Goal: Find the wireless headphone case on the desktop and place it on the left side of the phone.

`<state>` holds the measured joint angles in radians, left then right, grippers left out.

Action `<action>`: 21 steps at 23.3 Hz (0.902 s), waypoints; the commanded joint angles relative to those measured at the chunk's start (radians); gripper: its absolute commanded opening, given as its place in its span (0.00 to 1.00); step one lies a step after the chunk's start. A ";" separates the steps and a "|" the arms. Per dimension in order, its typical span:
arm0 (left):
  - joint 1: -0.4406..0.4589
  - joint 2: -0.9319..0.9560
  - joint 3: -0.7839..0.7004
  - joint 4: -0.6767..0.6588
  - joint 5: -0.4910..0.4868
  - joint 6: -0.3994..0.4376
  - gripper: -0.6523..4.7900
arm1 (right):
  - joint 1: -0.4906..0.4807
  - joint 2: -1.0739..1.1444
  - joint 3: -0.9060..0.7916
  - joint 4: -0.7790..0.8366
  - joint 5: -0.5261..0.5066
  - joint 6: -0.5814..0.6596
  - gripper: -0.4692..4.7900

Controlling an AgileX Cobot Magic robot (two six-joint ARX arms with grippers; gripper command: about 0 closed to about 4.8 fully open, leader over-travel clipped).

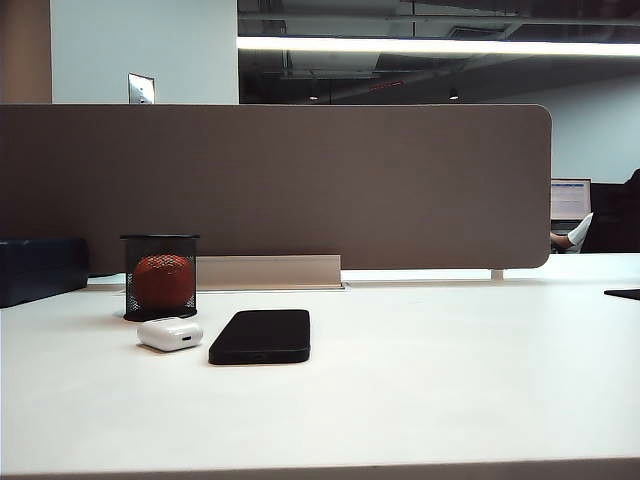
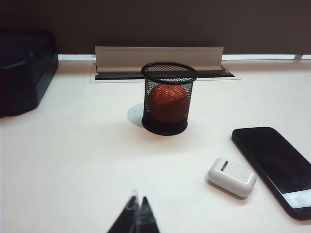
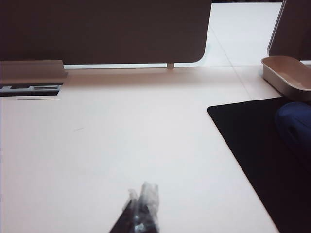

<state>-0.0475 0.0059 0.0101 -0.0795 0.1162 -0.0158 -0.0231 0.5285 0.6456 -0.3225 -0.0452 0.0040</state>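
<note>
The wireless headphone case, a small glossy white pebble, lies on the white desktop just left of the phone, a flat black slab. The left wrist view shows the same case beside the phone. My left gripper is shut and empty, hovering over bare desk short of the case. My right gripper is shut on a piece of clear plastic, over bare desk far from both objects. Neither gripper appears in the exterior view.
A black mesh cup with an orange ball stands just behind the case. A dark box sits at the far left against the brown partition. On the right side lie a black mat, a blue object and a beige tray.
</note>
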 commanded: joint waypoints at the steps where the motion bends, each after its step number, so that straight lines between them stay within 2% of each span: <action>1: -0.002 0.000 0.003 0.007 0.004 0.003 0.11 | 0.001 -0.070 -0.085 0.039 -0.090 0.003 0.07; 7: -0.002 0.000 0.003 0.008 0.005 0.003 0.11 | 0.001 -0.217 -0.266 0.095 -0.112 0.008 0.07; 21: -0.002 0.000 0.002 0.017 0.026 0.000 0.11 | 0.003 -0.461 -0.509 0.186 -0.102 0.030 0.07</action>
<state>-0.0475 0.0059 0.0101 -0.0780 0.1284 -0.0162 -0.0200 0.0834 0.1486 -0.1669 -0.1505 0.0322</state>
